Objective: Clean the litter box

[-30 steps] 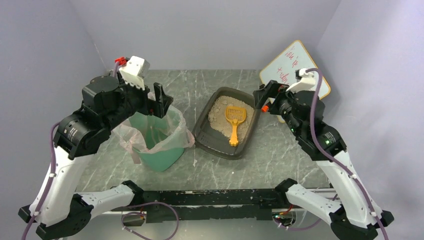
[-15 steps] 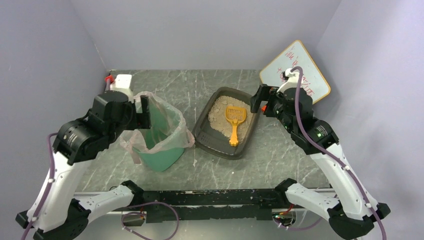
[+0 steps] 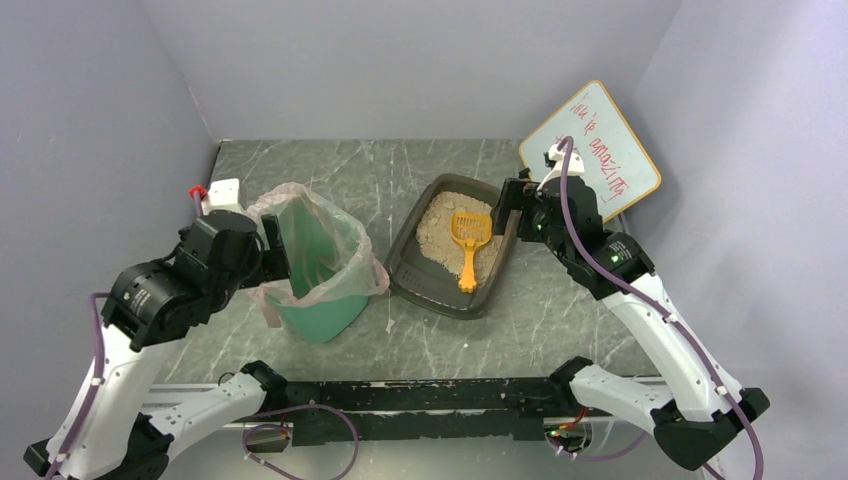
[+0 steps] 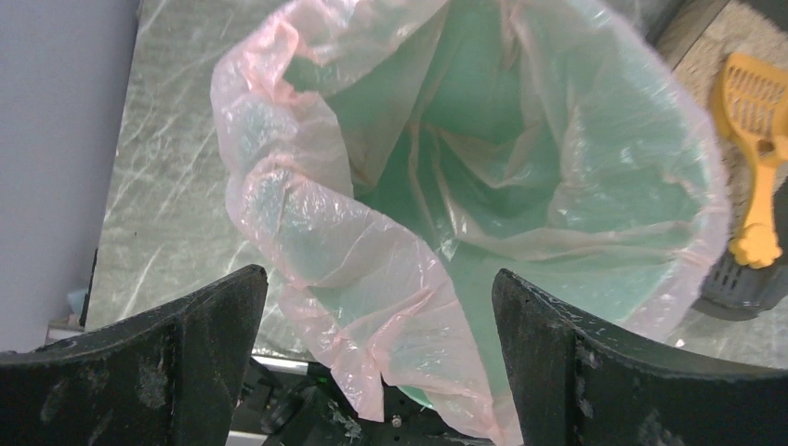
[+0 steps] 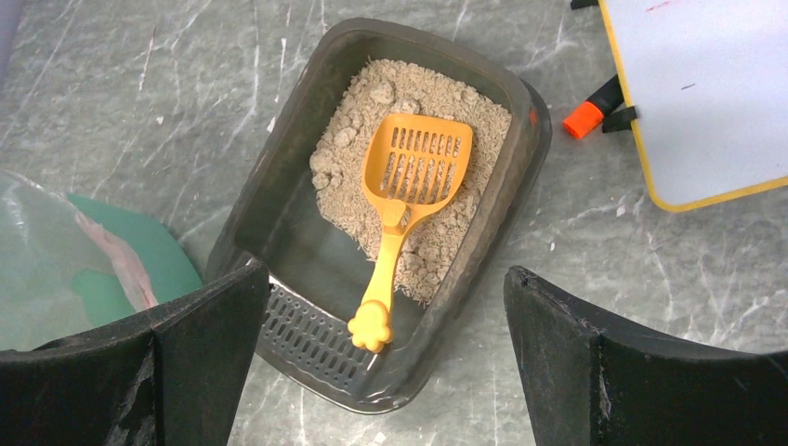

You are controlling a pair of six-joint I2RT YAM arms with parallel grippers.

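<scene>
R claw (image 5: 386,271) spread wide, empty; since 1 s ago brought lower, above litter box (image 5: 271,181) at worktop (image 3: 420,160) centre, scoop (image 5: 418,167) laid inside on litter. L claw (image 4: 378,277) also spread, lowered to lined bin (image 4: 502,121). Scoop pickup judged next; nothing cleaned yet.

Dk grey litter box (image 5: 290,234), orange scoop (image 5: 415,167), green bin (image 3: 320,318)
</scene>
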